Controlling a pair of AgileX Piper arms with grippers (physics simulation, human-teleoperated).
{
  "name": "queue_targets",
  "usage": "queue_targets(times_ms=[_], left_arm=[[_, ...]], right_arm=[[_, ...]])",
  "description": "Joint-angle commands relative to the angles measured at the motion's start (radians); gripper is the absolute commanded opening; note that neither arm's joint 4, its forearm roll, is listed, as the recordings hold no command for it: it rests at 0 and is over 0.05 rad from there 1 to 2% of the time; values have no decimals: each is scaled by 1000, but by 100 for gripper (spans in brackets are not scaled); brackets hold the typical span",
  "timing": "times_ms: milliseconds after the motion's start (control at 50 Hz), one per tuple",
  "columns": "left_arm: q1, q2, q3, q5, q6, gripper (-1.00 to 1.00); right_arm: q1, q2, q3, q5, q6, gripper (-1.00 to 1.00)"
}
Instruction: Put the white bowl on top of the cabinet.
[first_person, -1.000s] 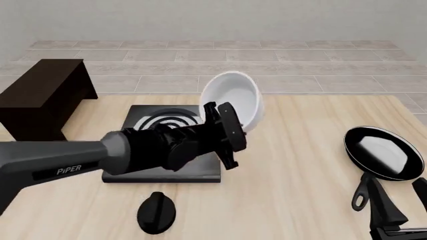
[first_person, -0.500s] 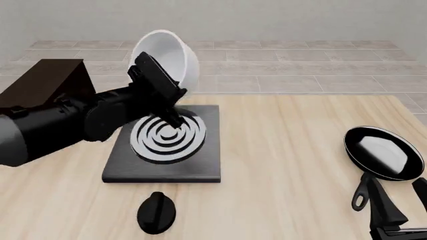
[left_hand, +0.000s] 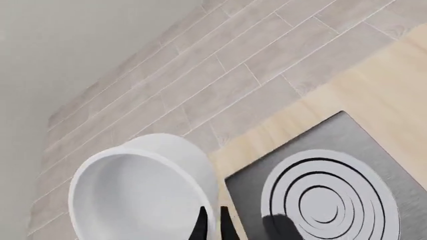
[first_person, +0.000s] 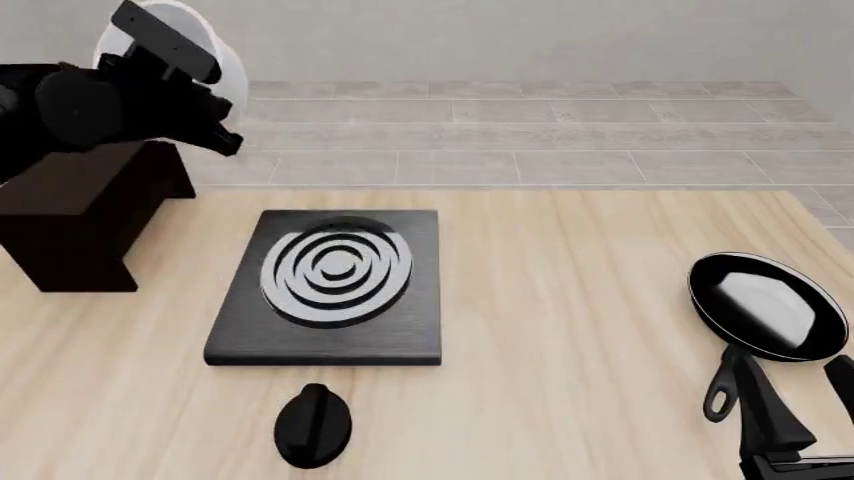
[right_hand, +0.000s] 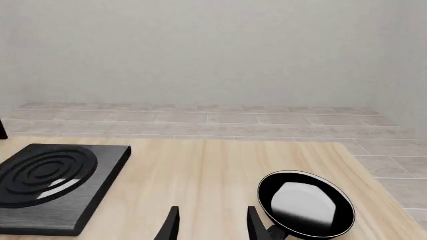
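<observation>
1. The table (first_person: 587, 300) is a pale wood-grain slab, flat and matte, and carries everything else.
2. The cabinet (first_person: 80, 215) is a boxy, near-black wooden block with a flat top, standing at the table's left side.
3. The stove (first_person: 330, 285) is a flat black slab with silver concentric rings; a black knob (first_person: 312, 425) lies near its front edge.
4. The frying pan (first_person: 767, 305) is black and round, with a white patch inside.
5. The white bowl (left_hand: 143, 192) is deep, glossy and smooth-walled. It is held in the air, tilted, above the cabinet's top.
6. The left end effector (left_hand: 213, 226) is clamped on the bowl's rim, 1 finger on each side of the wall.
7. The right end effector (right_hand: 210, 222) is spread apart and holds nothing.
8. Risk is judged thus: a thin pinch on a slick rim could slip, and a bowl let go while tilted could roll off the cabinet's edge.
</observation>
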Motion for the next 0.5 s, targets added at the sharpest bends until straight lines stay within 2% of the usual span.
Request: queue_targets(times_ms=[20, 80, 240, 420, 500], left_arm=[[180, 67, -160, 107, 9, -100], [193, 82, -164, 134, 11, -100], [306, 145, -187, 130, 34, -100], [347, 174, -174, 116, 41, -100], [360, 202, -207, 130, 25, -100]], right_arm=[[0, 0, 0, 0, 0, 100], [0, 0, 0, 0, 0, 100], [0, 0, 0, 0, 0, 100], [0, 0, 0, 0, 0, 100], [0, 0, 0, 0, 0, 100]])
